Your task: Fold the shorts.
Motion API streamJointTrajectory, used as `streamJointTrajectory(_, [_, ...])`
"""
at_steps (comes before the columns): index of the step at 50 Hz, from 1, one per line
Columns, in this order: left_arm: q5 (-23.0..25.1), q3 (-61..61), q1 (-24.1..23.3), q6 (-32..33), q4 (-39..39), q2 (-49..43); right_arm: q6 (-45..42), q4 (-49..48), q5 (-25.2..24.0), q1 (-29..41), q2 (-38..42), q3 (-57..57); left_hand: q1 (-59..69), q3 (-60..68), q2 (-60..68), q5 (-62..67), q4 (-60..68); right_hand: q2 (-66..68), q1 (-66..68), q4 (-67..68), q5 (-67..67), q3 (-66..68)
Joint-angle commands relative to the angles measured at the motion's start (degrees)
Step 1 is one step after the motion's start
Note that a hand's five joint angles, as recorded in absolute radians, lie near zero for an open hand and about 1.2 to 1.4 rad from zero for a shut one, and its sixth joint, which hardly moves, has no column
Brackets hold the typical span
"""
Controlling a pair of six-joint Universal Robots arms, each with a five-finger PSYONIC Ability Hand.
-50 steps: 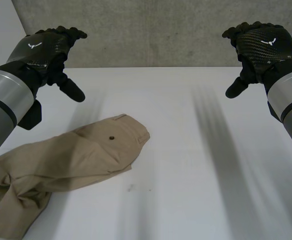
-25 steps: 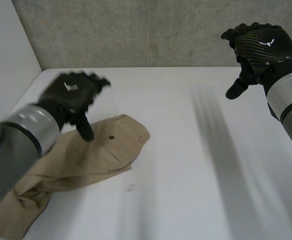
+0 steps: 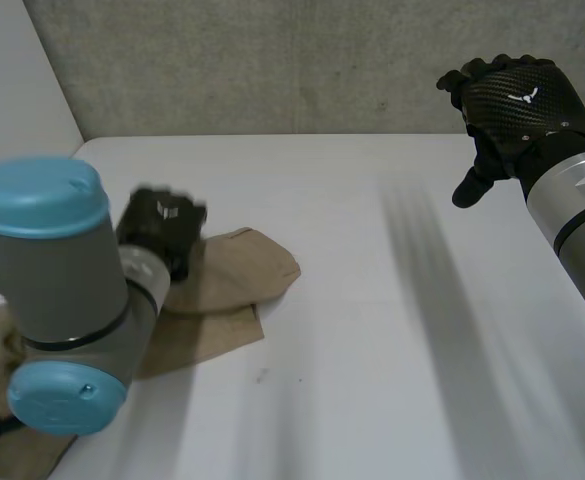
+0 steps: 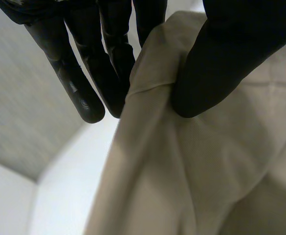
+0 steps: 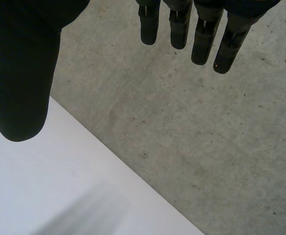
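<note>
In the head view the left arm crosses the near left of the white counter. Its grey joint and light-blue caps cover part of the khaki shorts, which lie crumpled on the counter's left side, and the left hand sits at the shorts' far edge. The right hand hangs in the air over the counter's far right, well apart from the cloth, before a concrete wall. In the left wrist view the left hand is grasping the shorts — the thumb lies on a raised, seamed edge and the fingers stand just behind it, pinching the cloth between them. In the right wrist view the right hand is released — fingers straight, thumb apart, holding nothing, with the wall and the counter's edge beyond.
</note>
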Motion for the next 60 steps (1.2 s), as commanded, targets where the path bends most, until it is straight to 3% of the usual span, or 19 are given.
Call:
streamJointTrajectory(1, [-0.02, 6.4, -5.16, -0.41, 2.03, 15.32, 0.0, 0.0, 0.0, -0.41, -0.36, -0.35, 13.61, 12.6, 11.98, 15.83, 11.8, -2.49, 1.14, -3.37, -2.84, -2.24])
streamJointTrajectory(6, [-0.11, 10.8, -7.89, -0.15, 4.58, 22.64, 0.0, 0.09, 0.17, -0.85, -1.5, -0.79, 13.61, 12.6, 11.98, 15.83, 11.8, -2.49, 1.14, -3.37, -2.84, -2.24])
streamJointTrajectory(13, [-0.37, 14.94, -7.8, 0.12, 6.16, 26.07, 0.52, 0.18, 0.35, -1.21, -3.87, -1.14, 13.61, 12.6, 11.98, 15.83, 11.8, -2.49, 1.14, -3.37, -2.84, -2.24])
streamJointTrajectory(26, [-0.02, 12.22, -8.33, 0.03, 6.34, 20.27, 0.17, 0.18, 0.17, -1.21, -5.63, -1.05, 13.61, 12.6, 11.98, 15.83, 11.8, -2.49, 1.14, -3.37, -2.84, -2.24])
streamJointTrajectory(27, [0.15, 13.44, -7.72, -0.06, 6.6, 12.7, 0.17, 0.18, 0.17, -1.21, -5.63, -1.05, 13.61, 12.6, 11.98, 15.83, 11.8, -2.49, 1.14, -3.37, -2.84, -2.24])
streamJointTrajectory(35, [0.77, 24.32, -6.84, 0.12, 14.14, -9.74, 0.09, 0.0, 0.09, -1.12, -5.45, -0.61, 13.61, 12.6, 11.98, 15.83, 11.8, -2.49, 1.14, -3.37, -2.84, -2.24])
streamJointTrajectory(38, [1.03, 26.8, -5.79, 0.2, 16.35, -14.16, 0.09, 0.0, 0.09, -1.03, -5.19, -0.35, 13.61, 12.6, 11.98, 15.83, 11.8, -2.49, 1.14, -3.37, -2.84, -2.24])
streamJointTrajectory(39, [1.73, 30.72, -4.04, 0.21, 19.93, -20.45, 0.09, 0.0, 0.09, -1.03, -5.1, -0.35, 13.61, 12.6, 11.98, 15.83, 11.8, -2.49, 1.14, -3.37, -2.84, -2.24])
streamJointTrajectory(44, [2.96, 37.43, -2.09, 0.91, 27.07, -30.95, 0.09, -0.08, 0.09, -1.03, -4.05, -0.17, 13.61, 12.6, 11.98, 15.83, 11.8, -2.49, 1.14, -3.37, -2.84, -2.24])
streamJointTrajectory(46, [3.58, 38.75, -1.56, 1.43, 29.71, -33.33, 0.09, 0.0, 0.0, -1.03, -3.09, -0.26, -13.63, -14.64, -15.26, -11.41, -15.45, -2.49, 1.14, -3.37, -2.84, -2.24])
streamJointTrajectory(47, [4.19, 39.2, -0.78, 2.22, 32.33, -34.82, 0.09, 0.0, 0.08, -1.03, -2.73, -0.43, -46.09, -47.1, -47.72, -43.87, -47.91, -2.49, 1.14, -3.37, -2.84, -2.24])
streamJointTrajectory(48, [4.2, 39.2, -0.25, 2.66, 33.58, -35.36, 0.09, 0.0, 0.09, -1.03, -2.47, -0.44, -56.39, -57.4, -58.02, -54.17, -58.2, -2.49, 1.14, -3.37, -2.84, -2.24])
streamJointTrajectory(55, [4.55, 34.9, 1.25, 3.63, 38.68, -34.75, 0.09, 0.26, -0.09, -0.94, -0.01, -1.14, -56.39, -57.4, -58.02, -54.17, -58.2, -2.49, 1.14, -3.37, -2.84, -2.24])
streamJointTrajectory(60, [4.46, 28.84, 1.34, 3.55, 38.16, -27.56, -0.09, 1.14, -0.44, -0.42, 1.22, -1.49, -56.39, -57.4, -58.02, -54.17, -58.2, -2.49, 1.14, -3.37, -2.84, -2.24])
